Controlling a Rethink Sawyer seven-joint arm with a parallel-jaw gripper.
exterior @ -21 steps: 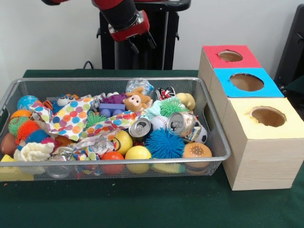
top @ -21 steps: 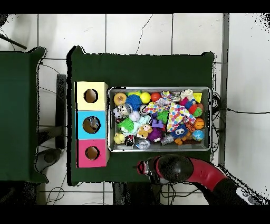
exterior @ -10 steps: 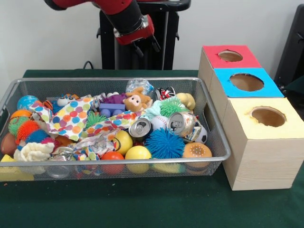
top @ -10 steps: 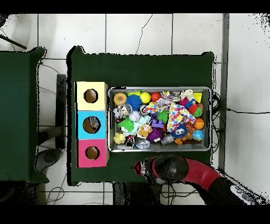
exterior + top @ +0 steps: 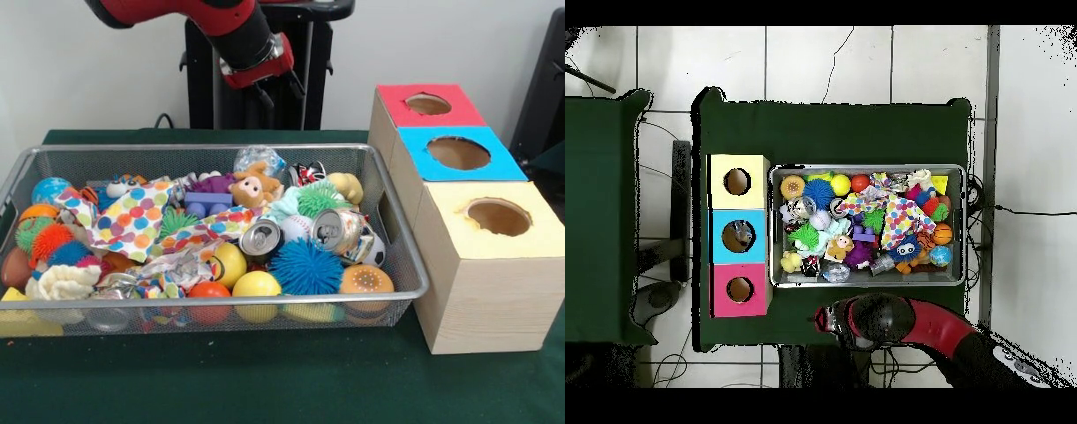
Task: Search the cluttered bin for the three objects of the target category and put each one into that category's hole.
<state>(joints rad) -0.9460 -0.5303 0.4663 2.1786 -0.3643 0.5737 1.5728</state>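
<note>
My gripper (image 5: 280, 89) hangs open and empty above the table's far side, behind the back wall of the wire mesh bin (image 5: 402, 265). In the overhead view the gripper (image 5: 827, 320) sits just outside the bin's (image 5: 865, 167) lower edge. The bin is heaped with toys: two crushed drink cans (image 5: 260, 237) (image 5: 338, 230), a blue spiky ball (image 5: 305, 267), yellow balls (image 5: 256, 284), a brown plush animal (image 5: 256, 187), a green spiky ball (image 5: 320, 199) and polka-dot paper (image 5: 132, 221). Three boxes stand beside the bin, each with a round hole: red (image 5: 402, 110), blue (image 5: 415, 159) and yellow (image 5: 450, 212).
The bin's left end holds orange and green spiky balls (image 5: 44, 238), a blue globe ball (image 5: 48, 189) and a white fluffy piece (image 5: 64, 281). A black pedestal (image 5: 305, 66) rises behind the gripper. Green cloth (image 5: 265, 371) covers the table in front of the bin.
The arm has swung the gripper to the right in the front view and a little lower, toward the box end of the bin. Nothing in the bin has moved.
</note>
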